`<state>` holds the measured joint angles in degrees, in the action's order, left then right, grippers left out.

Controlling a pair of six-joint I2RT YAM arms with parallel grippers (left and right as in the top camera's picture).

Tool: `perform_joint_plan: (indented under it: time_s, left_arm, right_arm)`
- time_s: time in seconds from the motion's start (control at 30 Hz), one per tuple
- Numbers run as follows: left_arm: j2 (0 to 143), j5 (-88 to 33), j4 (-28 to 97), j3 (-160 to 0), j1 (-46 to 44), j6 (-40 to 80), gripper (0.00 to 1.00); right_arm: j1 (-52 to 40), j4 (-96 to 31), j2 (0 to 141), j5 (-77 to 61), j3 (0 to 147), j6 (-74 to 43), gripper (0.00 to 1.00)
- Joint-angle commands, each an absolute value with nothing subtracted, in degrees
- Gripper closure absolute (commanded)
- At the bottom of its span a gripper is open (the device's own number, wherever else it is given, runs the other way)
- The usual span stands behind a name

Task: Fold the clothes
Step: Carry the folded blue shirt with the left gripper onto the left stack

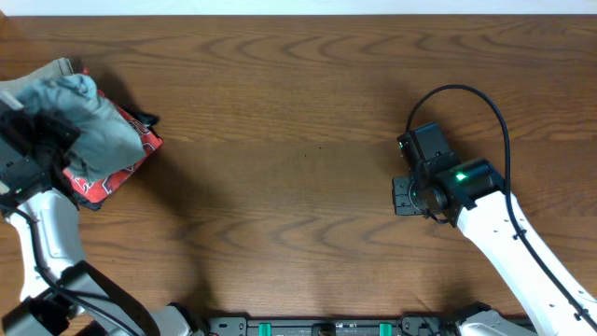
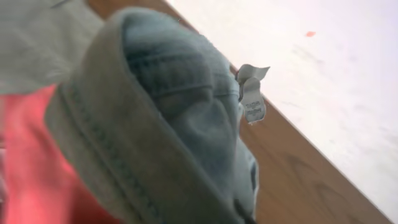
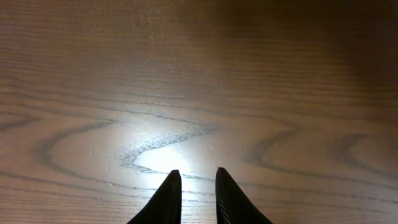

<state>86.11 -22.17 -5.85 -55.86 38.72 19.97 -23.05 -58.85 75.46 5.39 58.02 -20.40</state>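
Brown wood-grain table (image 1: 298, 121) under both arms. Right gripper (image 3: 193, 186) at 3 o'clock: fingertips nearly together, narrow gap, nothing held, hovering over bare wood. Right arm (image 1: 522, 252) reaching in from 5 o'clock. Left gripper at 9 o'clock buried in clothes; opening cannot be told. Grey garment (image 1: 89, 121) bunched over red garment (image 1: 112, 177). White tag (image 2: 252, 93) on grey garment, print unreadable.

Several garments lie at nine o'clock, among them one grey-blue garment (image 1: 93, 126) atop one red garment (image 1: 112, 177). Two arms stand there: one left arm (image 1: 47, 233), one right arm (image 1: 504, 233).
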Motion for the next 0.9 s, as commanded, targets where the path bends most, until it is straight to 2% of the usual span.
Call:
perform_joint_plan:
  time_s: [0.0,0.03,0.17,0.57,0.73,0.87]
  left_arm:
    - [86.85,-19.79,-6.57,-56.60,41.36,21.39,0.08]
    - [86.85,-19.81,-6.57,-56.60,42.44,22.68,0.02]
    - [86.85,-19.88,-6.59,-56.60,44.66,27.40,0.02]
    - [82.32,-23.88,-12.97,-58.87,45.10,28.60,0.02]
    - [82.06,-31.33,-12.97,-62.96,44.36,29.71,0.02]
    - [82.08,-36.18,-11.20,-63.35,39.79,29.85,0.02]
  right_arm:
    - [-21.65,-58.76,74.89,5.76,58.67,-21.21,0.82]
    - [-21.65,-58.74,74.89,5.76,58.67,-21.21,0.81]
    - [-21.65,-58.72,74.89,5.76,58.67,-21.21,0.81]
    - [-21.63,-58.70,74.89,6.70,58.67,-21.17,0.75]
    - [-21.63,-58.70,74.89,7.38,58.67,-21.15,0.73]
    - [-21.63,-58.22,74.89,7.31,58.67,-21.17,0.73]
